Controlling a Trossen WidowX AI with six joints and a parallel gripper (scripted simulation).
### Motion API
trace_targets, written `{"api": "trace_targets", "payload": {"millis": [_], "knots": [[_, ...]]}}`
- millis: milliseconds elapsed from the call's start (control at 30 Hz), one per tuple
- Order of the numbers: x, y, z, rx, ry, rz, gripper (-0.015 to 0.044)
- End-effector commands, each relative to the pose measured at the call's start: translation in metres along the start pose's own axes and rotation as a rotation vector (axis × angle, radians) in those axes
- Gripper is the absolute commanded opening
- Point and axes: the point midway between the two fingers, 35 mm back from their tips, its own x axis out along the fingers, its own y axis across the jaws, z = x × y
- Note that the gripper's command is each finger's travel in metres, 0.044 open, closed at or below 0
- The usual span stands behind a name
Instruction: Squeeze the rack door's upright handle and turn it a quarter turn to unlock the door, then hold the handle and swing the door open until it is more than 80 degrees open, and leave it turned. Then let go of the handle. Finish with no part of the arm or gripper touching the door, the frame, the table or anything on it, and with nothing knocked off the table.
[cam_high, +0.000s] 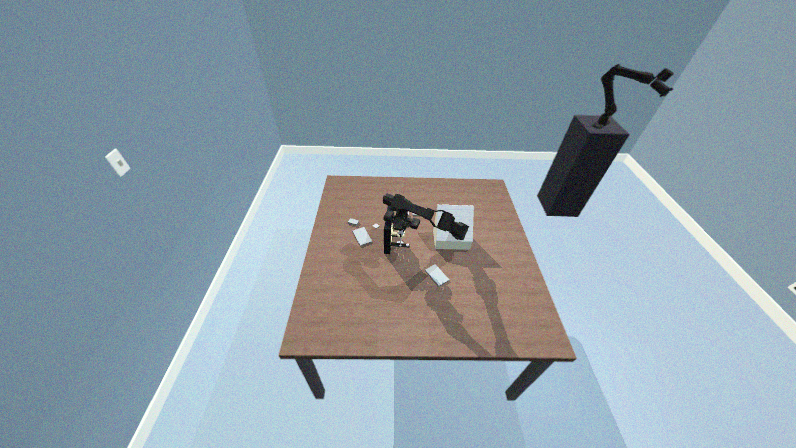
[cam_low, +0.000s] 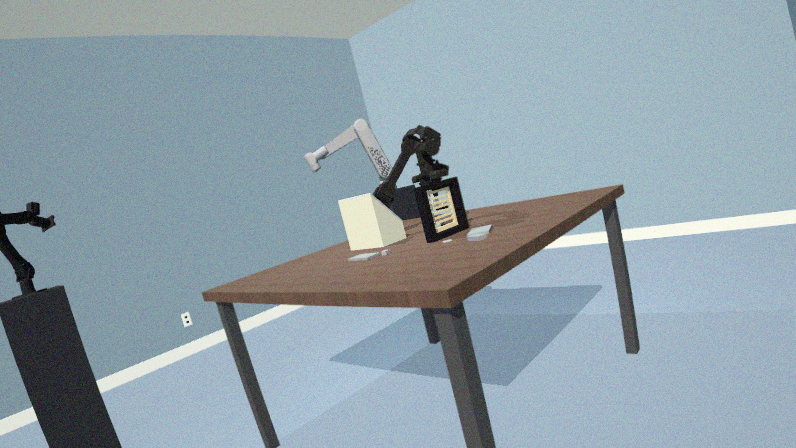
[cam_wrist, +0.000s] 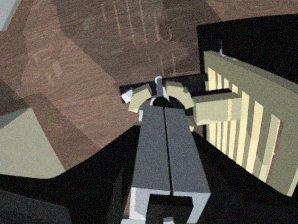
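The rack (cam_high: 387, 238) (cam_low: 442, 208) stands upright near the middle of the table (cam_high: 389, 322) (cam_low: 417, 272). It has a black frame and a cream slatted door (cam_wrist: 245, 135). My gripper (cam_wrist: 162, 135) (cam_high: 397, 225) (cam_low: 430, 179) comes down from above at the rack's top edge. It is shut on the door's cream handle (cam_wrist: 215, 107). In the wrist view the handle's bar runs sideways from my fingertips to the door. A cream collar curves around the fingertips. I cannot tell how far the door stands from its frame.
A cream box (cam_low: 367, 222) stands beside the rack, under my arm. Small flat white pieces (cam_high: 362, 236) (cam_high: 437, 274) (cam_low: 479, 232) lie on the table. A black pedestal with another arm (cam_high: 579, 166) (cam_low: 50, 361) stands off the table.
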Motion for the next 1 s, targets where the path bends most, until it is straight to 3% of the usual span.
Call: {"api": "trace_targets", "payload": {"millis": [0,300,633,967], "knots": [[0.0001,-0.0001,-0.0004,-0.197,0.001,-0.001,0.0025],[0.0001,-0.0001,-0.0004,-0.607,0.002,-0.001,0.0025],[0.0001,-0.0001,-0.0004,-0.615,0.002,-0.001,0.0025],[0.0001,-0.0001,-0.0004,-0.615,0.002,-0.001,0.0288]]}}
